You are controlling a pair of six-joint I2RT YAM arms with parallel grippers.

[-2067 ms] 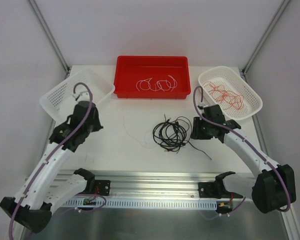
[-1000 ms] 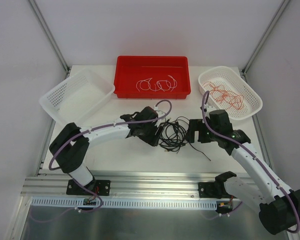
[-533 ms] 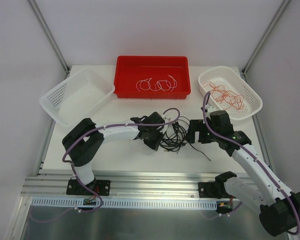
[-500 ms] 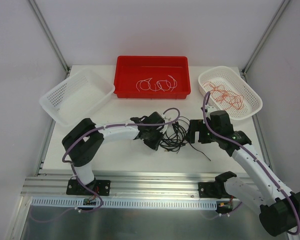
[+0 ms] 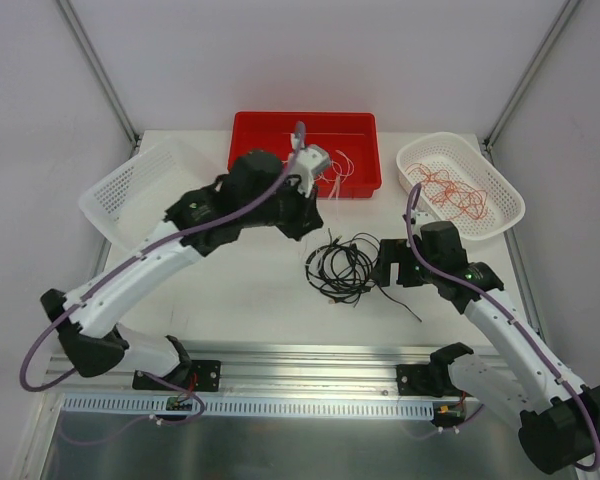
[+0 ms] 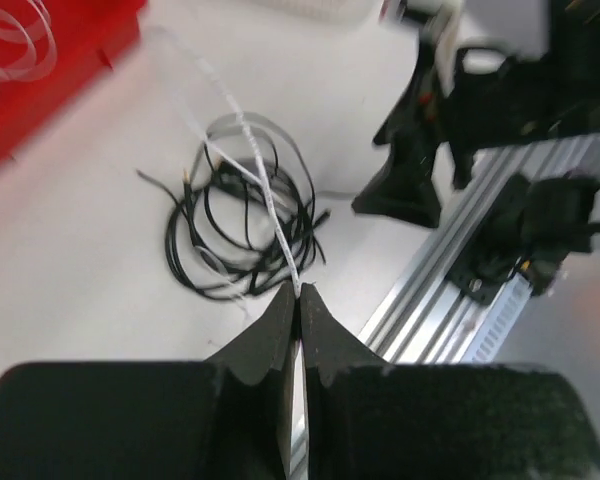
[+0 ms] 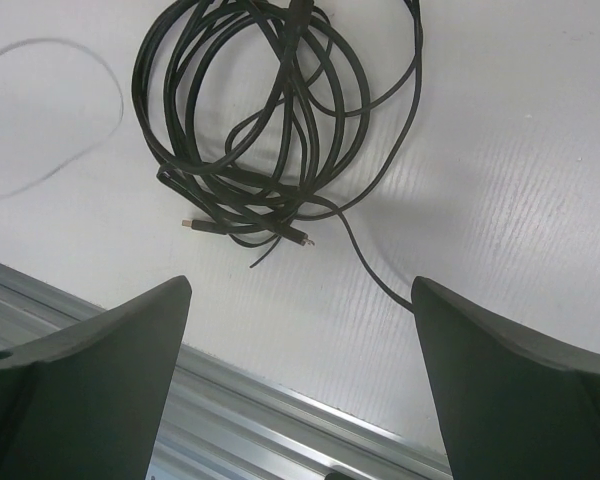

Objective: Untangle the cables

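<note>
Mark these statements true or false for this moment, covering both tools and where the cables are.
The left tool is shut on a white cable. True.
The black cables rest on the table. True.
The right tool grips the black cables. False: it stands open near them, holding nothing.
The red-orange cables lie on the table. False: they lie in the white basket on the right.
</note>
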